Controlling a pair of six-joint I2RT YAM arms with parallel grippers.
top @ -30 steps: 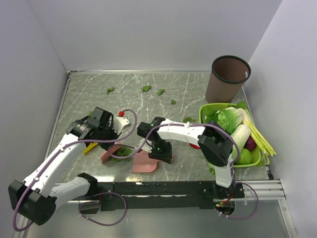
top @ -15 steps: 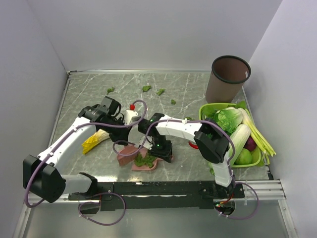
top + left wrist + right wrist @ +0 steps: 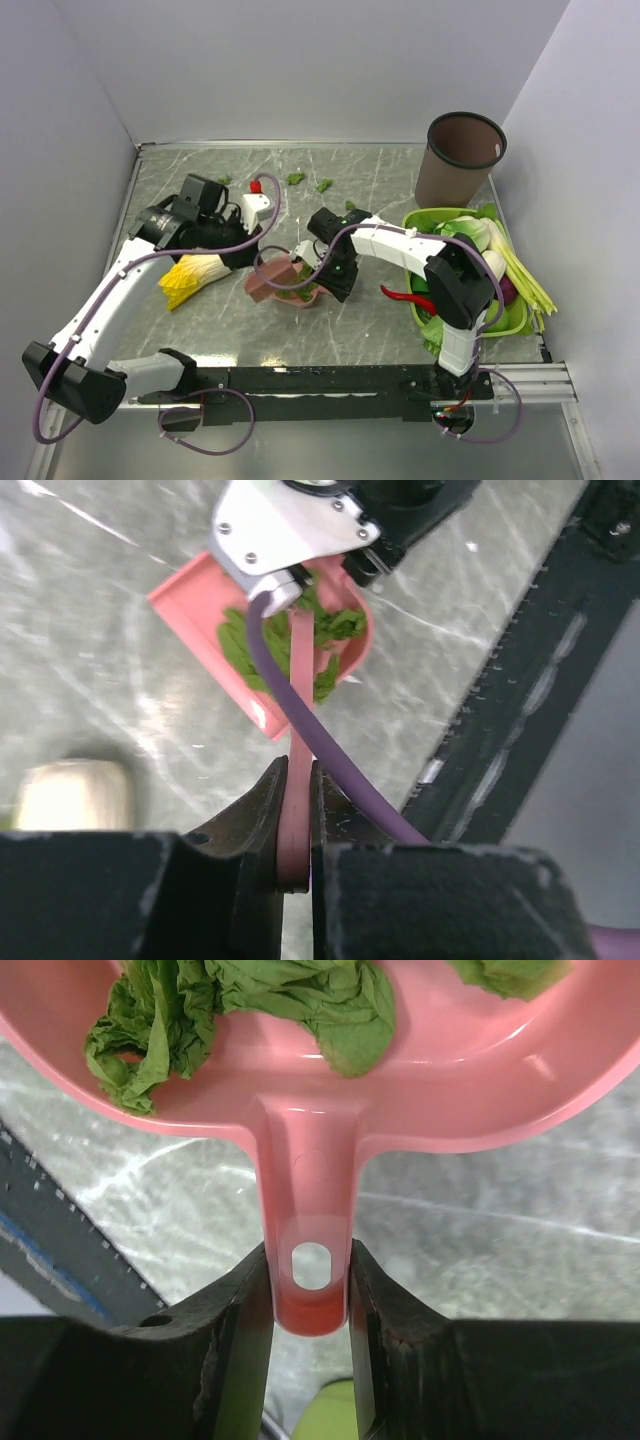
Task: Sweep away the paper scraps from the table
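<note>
Several dark-green paper scraps (image 3: 240, 1000) lie heaped in a pink dustpan (image 3: 480, 1090). My right gripper (image 3: 312, 1260) is shut on the pan's handle. The same dustpan (image 3: 200, 590) shows in the left wrist view, where my left gripper (image 3: 295, 775) is shut on the thin pink handle of a sweeper (image 3: 300, 690) that reaches into the pan. From above, the dustpan (image 3: 306, 299) and sweeper (image 3: 268, 282) sit mid-table between the left gripper (image 3: 243, 252) and the right gripper (image 3: 335, 275). More paper scraps (image 3: 296, 178) lie loose on the far part of the table (image 3: 390, 175).
A yellow-and-white cabbage (image 3: 195, 275) lies left of the sweeper. At the right stand a brown bin (image 3: 465, 155) and a green basket (image 3: 420, 215) of vegetables, with a red chili (image 3: 405, 297) beside it. A metal rail (image 3: 380, 380) runs along the near edge.
The left gripper's sweeper moved right and pushed a clump of scraps into the dustpan. Both grippers, pan and sweeper then shifted away from the near edge. The cabbage came further into view.
</note>
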